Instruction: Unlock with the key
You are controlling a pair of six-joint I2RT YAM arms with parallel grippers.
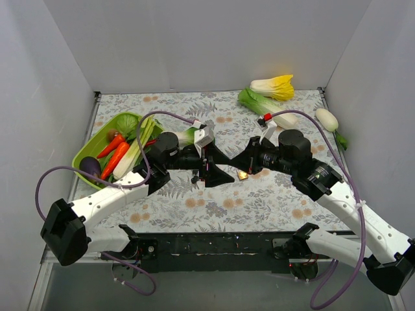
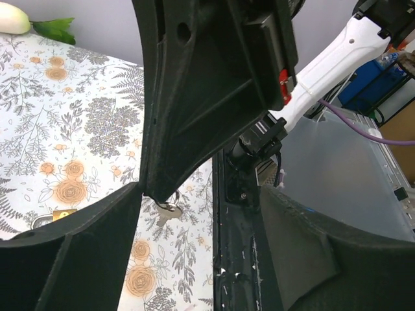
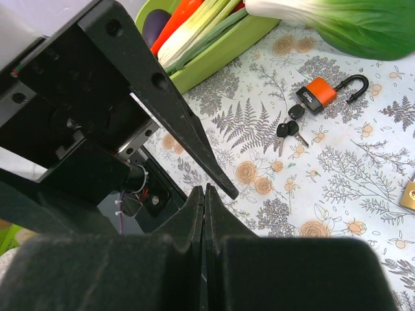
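hovering nose to nose over the middle of the desk (image 1: 194,202), both arms tip to tip. right jaws are pressed flat together, fingers (image 3: 194,223) showing no gap at all, and a silver key (image 2: 170,211) pokes out right at their tip, pinched there as far as the left wrist view shows. left jaws stand wide apart, one finger (image 2: 65,259) low on each side, and the key and the right tip sit in the gap between them, nearer one finger than the other. just past that nearer finger, outside the gap, a brass padlock (image 1: 242,175) lies on the desk; from overhead it sits right under the spot where the two tips meet. further out from the right jaws, an orange padlock (image 3: 319,94) lies flat with its shackle swung open, a bunch of black-headed keys (image 3: 290,128) at its keyhole end. beyond that, a green tray (image 3: 227,55) of carrots and pale stalks, well away from both jaws. a leafy cabbage (image 3: 350,23) lies past the orange padlock.
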